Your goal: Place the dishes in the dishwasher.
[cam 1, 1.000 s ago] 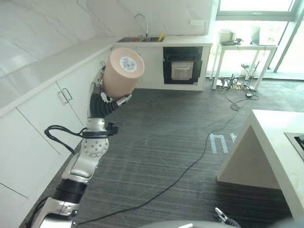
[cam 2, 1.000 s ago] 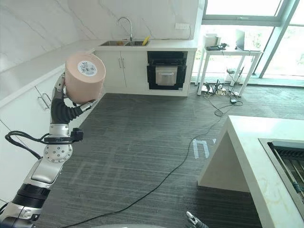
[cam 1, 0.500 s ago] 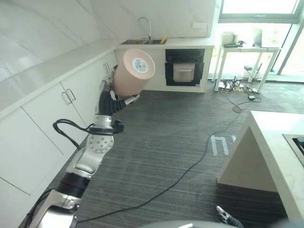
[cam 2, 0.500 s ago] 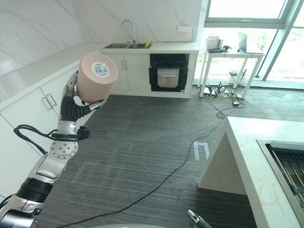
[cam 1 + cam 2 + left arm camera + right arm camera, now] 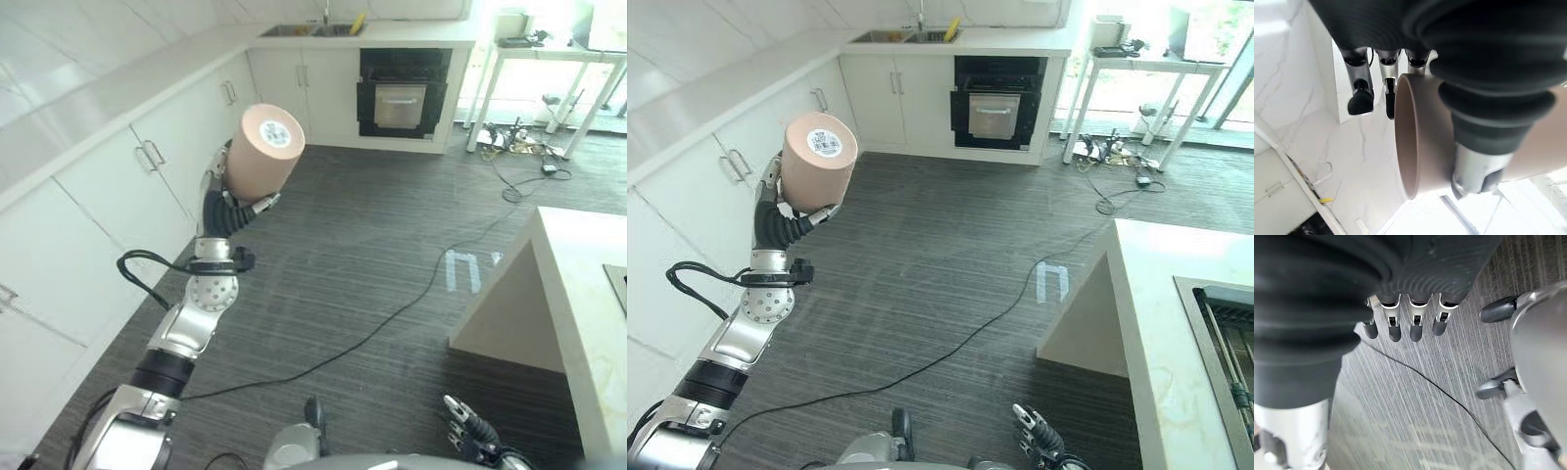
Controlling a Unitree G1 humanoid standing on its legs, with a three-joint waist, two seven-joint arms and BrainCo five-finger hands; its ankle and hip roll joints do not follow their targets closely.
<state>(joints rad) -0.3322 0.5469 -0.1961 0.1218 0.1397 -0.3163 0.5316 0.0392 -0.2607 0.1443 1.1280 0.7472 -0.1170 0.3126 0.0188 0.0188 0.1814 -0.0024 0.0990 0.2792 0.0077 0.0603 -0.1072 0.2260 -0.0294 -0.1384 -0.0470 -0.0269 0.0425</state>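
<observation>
Left robot hand [image 5: 221, 193]: raised, thumb and fingers clasping pink cup [image 5: 263, 152], its base facing up.
Right robot hand [image 5: 1405, 325]: low over floor [image 5: 940, 255], fingers relaxed, empty.

Cup [image 5: 262, 154] matt, smooth, ceramic-looking; floor [image 5: 372, 264] rough-grained; counter [image 5: 705, 93] glossy marble-look.

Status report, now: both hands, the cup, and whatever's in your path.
Left hand shut on pink cup, held high, base up. Right hand low, relaxed, empty. Dark floor ahead; white island on the right.
</observation>
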